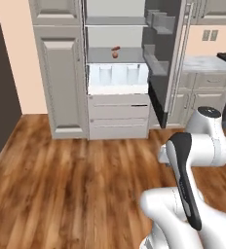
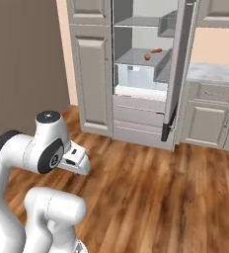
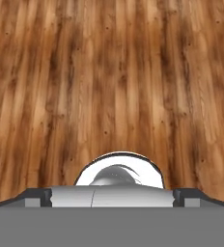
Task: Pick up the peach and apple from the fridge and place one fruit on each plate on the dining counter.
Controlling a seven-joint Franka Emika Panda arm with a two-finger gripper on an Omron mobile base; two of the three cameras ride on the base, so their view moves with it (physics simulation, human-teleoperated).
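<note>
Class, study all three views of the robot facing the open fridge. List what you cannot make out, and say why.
- Fruit on the fridge shelf: a small reddish round one and an elongated one, too small in both base views to name.
- Claw: in the hand view its fingertips are not clear, so open or shut is unknown.
- Drawer contents: blurred behind translucent front.

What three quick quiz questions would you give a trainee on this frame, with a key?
1. True or false: the fridge stands open.
2. What lies on the shelf above the translucent drawer?
3. The hand view looks at: A) a plate B) the wooden floor C) a stool.

Key:
1. True.
2. A small round fruit beside an elongated orange-red item; too small to tell peach from apple.
3. B.
</note>
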